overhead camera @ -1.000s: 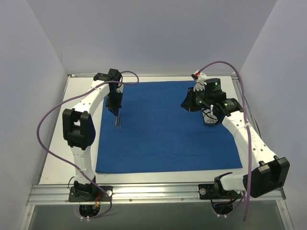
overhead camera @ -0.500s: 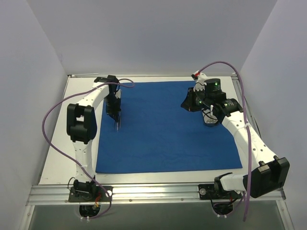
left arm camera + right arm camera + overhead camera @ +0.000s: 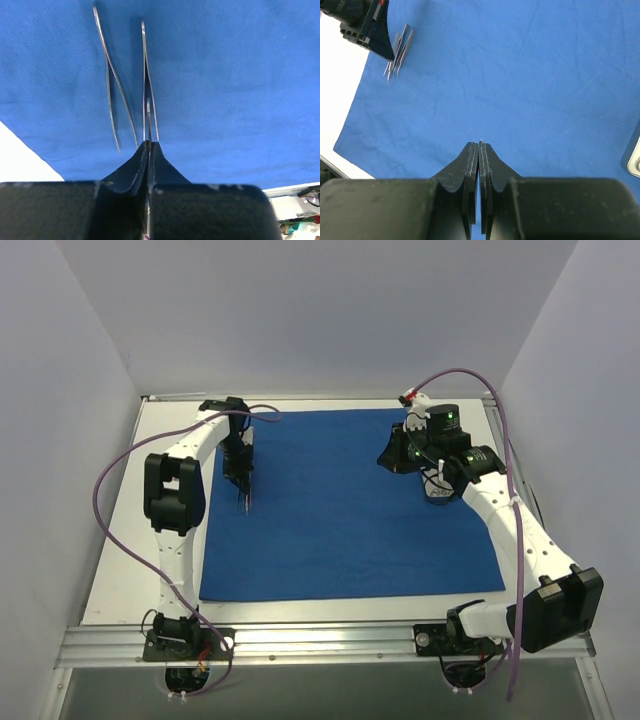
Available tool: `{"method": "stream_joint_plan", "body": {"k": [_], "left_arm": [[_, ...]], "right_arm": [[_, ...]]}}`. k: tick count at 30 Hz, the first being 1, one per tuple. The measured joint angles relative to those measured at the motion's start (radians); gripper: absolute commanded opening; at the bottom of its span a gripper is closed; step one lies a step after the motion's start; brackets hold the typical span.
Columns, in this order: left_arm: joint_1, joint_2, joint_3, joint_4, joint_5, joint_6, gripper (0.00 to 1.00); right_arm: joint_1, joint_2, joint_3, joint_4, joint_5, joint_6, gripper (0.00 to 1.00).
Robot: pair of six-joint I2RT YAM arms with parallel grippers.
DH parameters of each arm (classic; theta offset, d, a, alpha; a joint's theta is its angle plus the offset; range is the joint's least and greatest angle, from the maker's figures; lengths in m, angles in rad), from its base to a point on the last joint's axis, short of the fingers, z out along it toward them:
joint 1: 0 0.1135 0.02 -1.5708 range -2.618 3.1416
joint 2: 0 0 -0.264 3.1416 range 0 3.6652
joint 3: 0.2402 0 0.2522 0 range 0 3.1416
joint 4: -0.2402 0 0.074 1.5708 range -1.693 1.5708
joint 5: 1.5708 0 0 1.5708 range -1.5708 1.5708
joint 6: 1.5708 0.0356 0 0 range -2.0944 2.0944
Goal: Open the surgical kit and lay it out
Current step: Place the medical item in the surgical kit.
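The left arm [image 3: 195,438] and right arm [image 3: 520,530] are white, black-jointed, with purple cables [image 3: 96,502]

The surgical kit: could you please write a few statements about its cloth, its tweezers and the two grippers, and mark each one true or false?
1. The blue cloth lies spread flat on the table. True.
2. The left gripper is shut on a pair of tweezers. True.
3. The right gripper holds forceps. False: it is shut and empty, over the cloth.
4. The held tweezers are by the cloth's right edge. False: they are near its left edge.
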Motion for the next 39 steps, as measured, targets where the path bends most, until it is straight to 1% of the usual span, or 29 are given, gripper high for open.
{"method": "stream_joint_plan", "body": {"k": [4,17,39], "left_arm": [[0.002,0.01,0.022,-0.003,0.0,0.0,0.02],[0.002,0.018,0.021,-0.006,-0.001,0.001,0.02],[0.002,0.025,-0.02,-0.002,0.0,0.003,0.02]], "right_arm": [[0.0,0.0,0.0,0.0,0.0,0.0,0.01],[0.0,0.0,0.0,0.0,0.0,0.0,0.01],[0.0,0.0,-0.006,0.002,0.0,0.001,0.0]]}}
